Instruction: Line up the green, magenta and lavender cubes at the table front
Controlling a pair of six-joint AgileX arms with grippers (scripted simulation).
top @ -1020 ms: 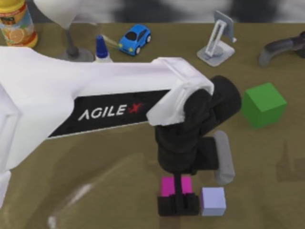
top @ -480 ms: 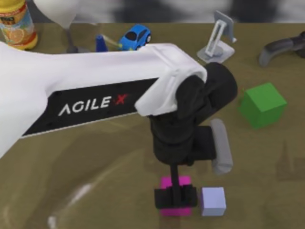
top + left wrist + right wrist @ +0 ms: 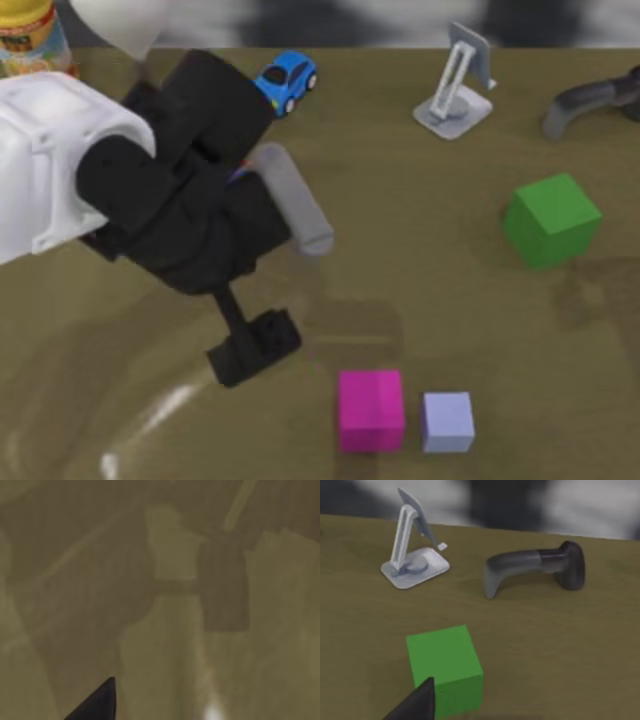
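Left claw [image 3: 254, 348] empty, off magenta cube [image 3: 371, 410]

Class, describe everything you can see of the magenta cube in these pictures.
The magenta cube is a plain, matte, vivid pink block with flat faces and sharp edges. It sits flat on the table near the front edge, just left of the smaller lavender cube, with a narrow gap between them. Nothing grips it; the left gripper hangs apart to its left.
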